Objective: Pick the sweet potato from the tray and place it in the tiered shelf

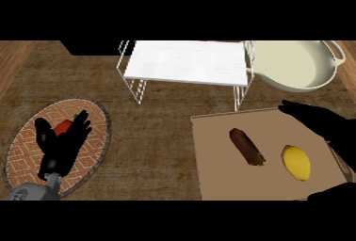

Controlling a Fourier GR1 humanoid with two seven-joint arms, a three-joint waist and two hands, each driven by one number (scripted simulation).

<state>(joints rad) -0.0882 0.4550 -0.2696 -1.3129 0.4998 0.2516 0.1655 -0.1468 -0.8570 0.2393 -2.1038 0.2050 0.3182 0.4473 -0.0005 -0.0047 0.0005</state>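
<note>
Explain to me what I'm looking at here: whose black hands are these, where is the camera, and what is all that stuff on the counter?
The camera sits in a humanoid robot's head, looking steeply down at a counter. The black shapes are its own hands. The left hand rests open over a patterned plate with a red item on it. The right hand is open above the edge of a tan tray, holding nothing. On the tray lie a dark brown sweet potato and a yellow lemon. Behind stand a white wire tiered shelf, where the sweet potato should go, and a cream pot.
</note>
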